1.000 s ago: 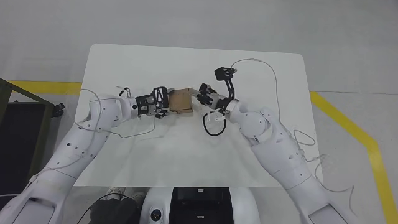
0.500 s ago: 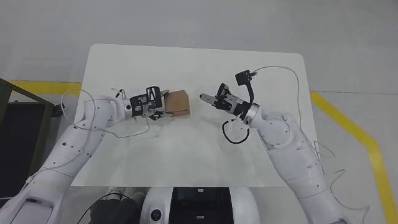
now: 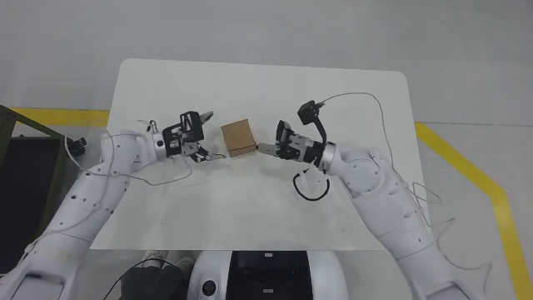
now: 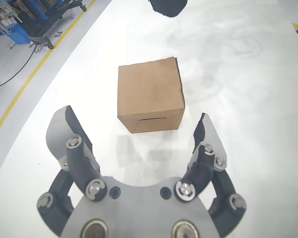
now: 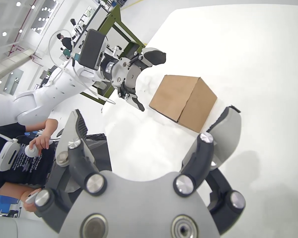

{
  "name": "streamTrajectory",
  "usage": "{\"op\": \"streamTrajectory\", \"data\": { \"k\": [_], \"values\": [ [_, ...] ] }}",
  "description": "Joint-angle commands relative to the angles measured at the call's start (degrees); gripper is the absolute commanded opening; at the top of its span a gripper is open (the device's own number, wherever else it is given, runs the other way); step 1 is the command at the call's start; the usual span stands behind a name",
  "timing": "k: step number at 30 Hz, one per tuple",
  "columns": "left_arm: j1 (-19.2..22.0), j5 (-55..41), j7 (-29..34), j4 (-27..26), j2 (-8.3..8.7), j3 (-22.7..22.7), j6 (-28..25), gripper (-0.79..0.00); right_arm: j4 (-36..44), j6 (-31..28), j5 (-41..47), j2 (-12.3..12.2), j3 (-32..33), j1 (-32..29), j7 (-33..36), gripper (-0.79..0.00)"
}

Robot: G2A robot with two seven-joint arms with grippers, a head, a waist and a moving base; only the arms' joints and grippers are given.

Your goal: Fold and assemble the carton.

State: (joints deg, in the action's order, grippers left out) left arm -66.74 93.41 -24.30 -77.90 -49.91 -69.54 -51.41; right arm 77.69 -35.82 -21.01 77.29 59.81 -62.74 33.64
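Now | left gripper (image 3: 211,137): spread wide, empty, near carton (image 3: 238,136) | right gripper (image 3: 271,136): spread wide, empty, opposite side

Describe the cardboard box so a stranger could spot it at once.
Start at the white table and go to its middle, where the left end effector and the right end effector face each other, both open. Between them, touching neither, sits the box. It is a plain brown closed cube, while everything around it is white or black.

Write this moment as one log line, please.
carton: closed, on table | left gripper: open, beside carton | right gripper: open, beside carton
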Motion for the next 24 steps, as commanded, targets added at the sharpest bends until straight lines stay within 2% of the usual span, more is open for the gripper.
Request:
{"op": "streamTrajectory", "data": {
  "k": [1, 6, 12, 15, 19, 24],
  "values": [
    [-1.18, -2.36, -2.16, -1.39, 0.27, -1.59, -0.46, 0.0, -1.26, -1.1, 1.41, 0.09, -0.35, 0.46, -0.51, 0.0],
    [-3.38, -5.61, -1.35, -4.54, 0.56, -4.21, 1.8, 0.0, -3.36, -2.26, 2.27, 0.2, -1.07, 1.45, -1.41, 0.0],
    [-1.17, -8.17, 8.55, -4.18, -0.68, -1.26, 7.69, 0.0, -4.19, -2.55, 2.08, 0.11, -1.26, 1.67, -2.61, 0.0],
    [0.18, -8.57, 11.58, -3.57, -1.27, 0.15, 10.1, 0.0, -4.04, -2.46, 1.69, -0.05, -1.05, 1.39, -3.05, 0.0],
    [1.4, -9.14, 14.08, -2.17, -1.79, 1.51, 10.66, 0.0, -3.78, -2.28, 1.59, -0.23, -0.96, 1.15, -3.15, 0.0],
    [1.33, -9.46, 14.17, -0.23, -1.72, 1.0, 9.16, 0.0, -3.43, -2.23, 1.45, -0.44, -0.86, 0.99, -3.26, 0.0]
  ]
}}
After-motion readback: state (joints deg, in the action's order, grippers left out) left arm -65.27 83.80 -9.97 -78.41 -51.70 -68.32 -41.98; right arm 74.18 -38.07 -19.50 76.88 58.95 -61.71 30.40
